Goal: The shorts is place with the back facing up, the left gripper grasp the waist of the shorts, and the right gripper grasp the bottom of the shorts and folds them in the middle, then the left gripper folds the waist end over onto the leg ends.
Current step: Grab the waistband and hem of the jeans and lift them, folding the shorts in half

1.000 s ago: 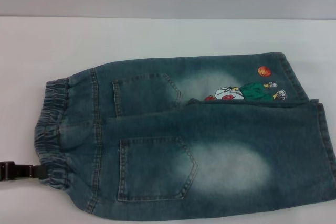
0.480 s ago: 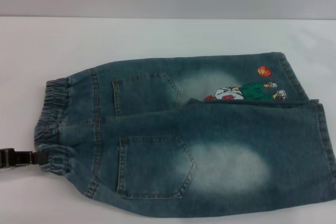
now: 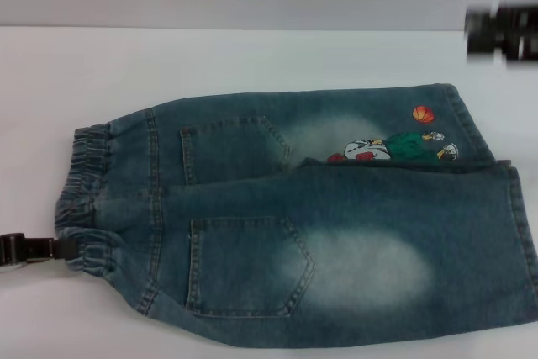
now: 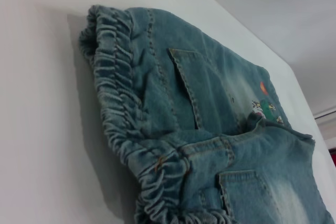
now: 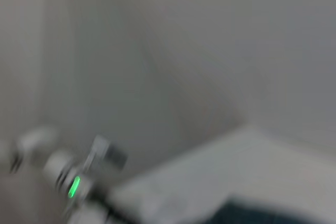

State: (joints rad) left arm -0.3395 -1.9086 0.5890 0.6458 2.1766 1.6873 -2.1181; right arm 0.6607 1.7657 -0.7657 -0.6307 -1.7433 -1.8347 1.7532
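- Shorts (image 3: 294, 224) lie flat on the white counter (image 3: 252, 60), back side up, waist toward the robot's left and leg hems toward its right.
- Both back patch pockets show, with whitish worn patches just beside them on each leg.
- Waist of the shorts (image 3: 80, 208) is the puckered elastic band at the left end; in the left wrist view it bunches up in thick ruffles (image 4: 121, 108) and sits a bit raised off the counter.
- Bottom of the shorts (image 3: 517, 233) is the wide end on the right, and the near leg reaches the picture's right edge.
- Far leg carries the cartoon print (image 3: 395, 149) with a little orange basketball (image 3: 424, 113) near its hem.
- Left pincer (image 3: 63, 249) comes in low from the left edge, all black, its tip right at the near corner of the waistband and pinching the ruffled denim there.
- Right pincer (image 3: 502, 31) is only a dark blurry shape up at the far right, above the counter and well apart from the shorts; can't tell whether it's spread or pressed together.
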